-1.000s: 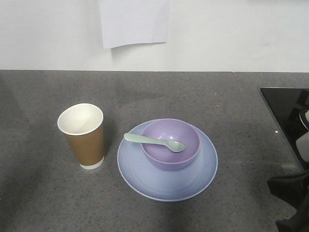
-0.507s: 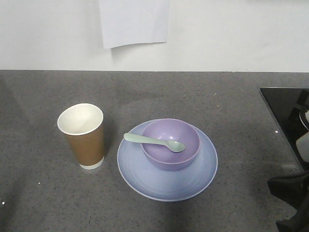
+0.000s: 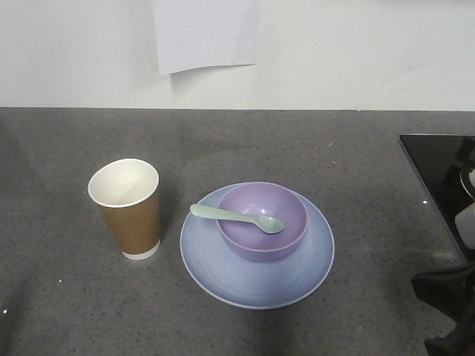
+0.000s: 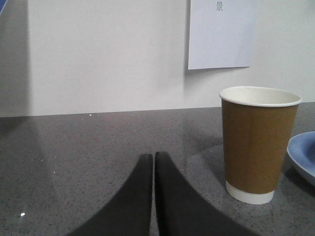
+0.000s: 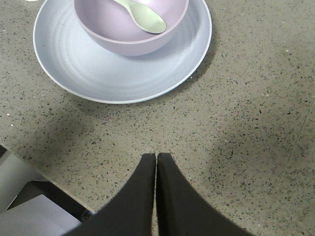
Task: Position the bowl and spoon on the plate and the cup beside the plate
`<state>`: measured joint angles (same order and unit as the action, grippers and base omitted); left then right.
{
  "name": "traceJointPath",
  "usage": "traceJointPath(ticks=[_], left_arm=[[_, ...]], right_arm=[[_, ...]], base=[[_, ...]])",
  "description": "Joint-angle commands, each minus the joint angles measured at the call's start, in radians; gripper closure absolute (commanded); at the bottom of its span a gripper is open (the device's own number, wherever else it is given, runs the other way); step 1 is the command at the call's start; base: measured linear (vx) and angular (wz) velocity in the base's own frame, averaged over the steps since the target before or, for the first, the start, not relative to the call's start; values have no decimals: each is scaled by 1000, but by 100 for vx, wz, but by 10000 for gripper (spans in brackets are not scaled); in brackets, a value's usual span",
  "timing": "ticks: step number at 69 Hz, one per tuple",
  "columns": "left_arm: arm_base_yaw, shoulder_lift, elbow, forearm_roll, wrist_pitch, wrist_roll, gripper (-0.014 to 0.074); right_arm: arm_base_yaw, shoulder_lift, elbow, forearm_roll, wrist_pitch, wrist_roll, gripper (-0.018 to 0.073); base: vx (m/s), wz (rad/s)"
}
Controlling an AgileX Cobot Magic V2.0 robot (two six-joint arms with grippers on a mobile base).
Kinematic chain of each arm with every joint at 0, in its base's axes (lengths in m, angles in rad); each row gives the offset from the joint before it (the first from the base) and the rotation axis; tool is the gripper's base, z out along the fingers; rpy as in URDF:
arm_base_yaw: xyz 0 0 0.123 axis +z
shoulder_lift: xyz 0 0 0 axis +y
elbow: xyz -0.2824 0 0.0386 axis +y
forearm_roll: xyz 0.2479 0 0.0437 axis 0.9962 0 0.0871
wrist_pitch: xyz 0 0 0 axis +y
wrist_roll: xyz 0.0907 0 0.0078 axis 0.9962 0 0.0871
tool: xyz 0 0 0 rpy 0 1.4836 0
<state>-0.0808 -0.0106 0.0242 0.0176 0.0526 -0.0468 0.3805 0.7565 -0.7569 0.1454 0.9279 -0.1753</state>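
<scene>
Nearest to us, both tools were closed and held nothing. The right tool (image 5: 156,157) had its two black fingers pressed together with only a thin line between them, above bare speckled worktop (image 5: 256,123). The left tool (image 4: 153,156) was shut in the same way. Ahead of the right tool, slightly to its left and apart from it, lay the pale blue plate (image 3: 223,278). The purple bowl (image 3: 256,237) sat on the plate. The mint-green spoon (image 3: 237,217) rested across the bowl, its scoop inside and its handle over the rim toward the cup, so its long axis ran left to right. The brown paper cup (image 3: 133,215) stood upright just beside the plate, ahead and to the right of the left tool. We judged that the arrangement was complete and no grasp was needed. Farther back, a white paper (image 3: 206,33) hung on the wall.
</scene>
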Motion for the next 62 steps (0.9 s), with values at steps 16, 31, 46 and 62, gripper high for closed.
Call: traceJointPath(ticks=[16, 31, 46, 62], left_arm=[[1, -9, -20, -18, -47, -13, 604], [1, -9, -20, -18, -65, -13, 604], [1, -9, -21, -18, -62, -13, 604], [1, -8, -21, -18, -62, -13, 604]], right_arm=[[2, -2, -24, 1, -48, -12, 568], [2, -2, -24, 1, -48, -12, 568], [2, -2, -24, 1, -48, -12, 568], [2, -2, -24, 1, -48, -12, 568]], base=[[0, 0], [0, 0], [0, 0], [0, 0]])
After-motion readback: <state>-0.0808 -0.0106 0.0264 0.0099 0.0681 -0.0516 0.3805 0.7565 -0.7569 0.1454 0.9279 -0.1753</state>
